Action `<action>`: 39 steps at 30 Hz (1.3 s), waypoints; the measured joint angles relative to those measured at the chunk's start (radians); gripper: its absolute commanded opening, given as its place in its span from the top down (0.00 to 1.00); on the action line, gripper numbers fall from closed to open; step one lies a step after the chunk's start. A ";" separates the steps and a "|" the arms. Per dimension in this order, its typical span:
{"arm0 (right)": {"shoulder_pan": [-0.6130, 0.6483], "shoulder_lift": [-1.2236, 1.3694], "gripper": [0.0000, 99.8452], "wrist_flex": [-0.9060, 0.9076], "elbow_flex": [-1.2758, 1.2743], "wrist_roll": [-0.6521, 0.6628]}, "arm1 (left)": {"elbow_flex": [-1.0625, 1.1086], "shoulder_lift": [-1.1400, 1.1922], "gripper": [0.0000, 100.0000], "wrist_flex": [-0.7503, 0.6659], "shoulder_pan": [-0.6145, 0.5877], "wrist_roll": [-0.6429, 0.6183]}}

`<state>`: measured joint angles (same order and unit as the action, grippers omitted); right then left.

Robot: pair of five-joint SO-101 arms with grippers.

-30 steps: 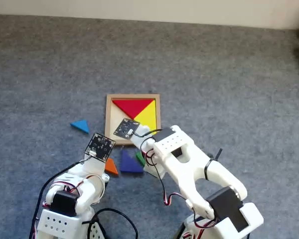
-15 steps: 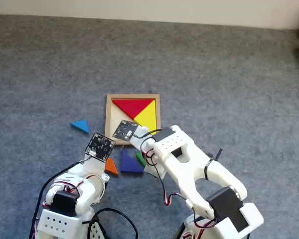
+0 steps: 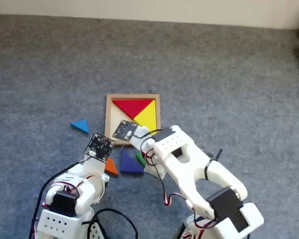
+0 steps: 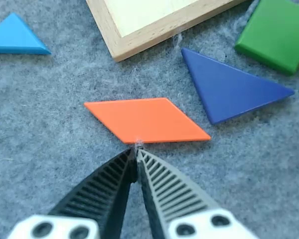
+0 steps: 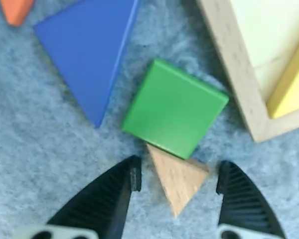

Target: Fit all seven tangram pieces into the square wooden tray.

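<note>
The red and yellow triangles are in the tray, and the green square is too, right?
No. The red triangle and yellow triangle are in the tray, but the green square lies outside it on the carpet, near the tray's corner; the right wrist view shows it.

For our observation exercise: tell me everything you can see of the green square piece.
The green square is a flat, thick tile, smooth and painted-looking. It lies flat on the grey carpet just outside the wooden tray. One edge touches the plain wooden triangle; the dark blue triangle lies beside it, apart.
</note>
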<state>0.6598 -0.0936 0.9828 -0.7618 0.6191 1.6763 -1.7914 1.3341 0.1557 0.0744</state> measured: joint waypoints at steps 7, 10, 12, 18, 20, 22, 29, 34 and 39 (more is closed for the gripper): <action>-0.002 0.000 0.84 -0.011 0.005 0.000 | 0.000 0.000 0.99 0.000 0.000 0.000; -0.002 0.000 0.84 -0.011 0.006 0.000 | 0.000 0.000 0.99 0.000 0.000 0.000; -0.002 0.000 0.84 -0.011 0.006 0.000 | 0.000 0.000 0.99 0.000 0.000 0.000; -0.006 0.000 0.84 -0.011 0.006 0.000 | 0.000 0.000 0.99 0.000 0.000 0.000; -0.020 0.000 0.84 -0.011 0.006 0.000 | 0.000 0.000 0.99 0.000 0.000 0.000; -0.026 0.000 0.84 -0.011 0.006 0.000 | 0.000 0.000 0.99 0.000 0.000 0.000; -0.037 0.000 0.90 -0.012 0.008 0.005 | 0.000 0.000 0.99 0.000 0.000 0.000; -0.040 0.000 0.90 -0.012 0.008 0.005 | 0.000 0.000 0.99 0.000 0.000 0.000; -0.048 -0.005 0.90 -0.006 0.008 0.005 | 0.000 0.000 0.99 0.000 0.000 0.000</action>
<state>0.6122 -0.0982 0.9766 -0.7541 0.6237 1.6763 -1.7914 1.3341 0.1557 0.0744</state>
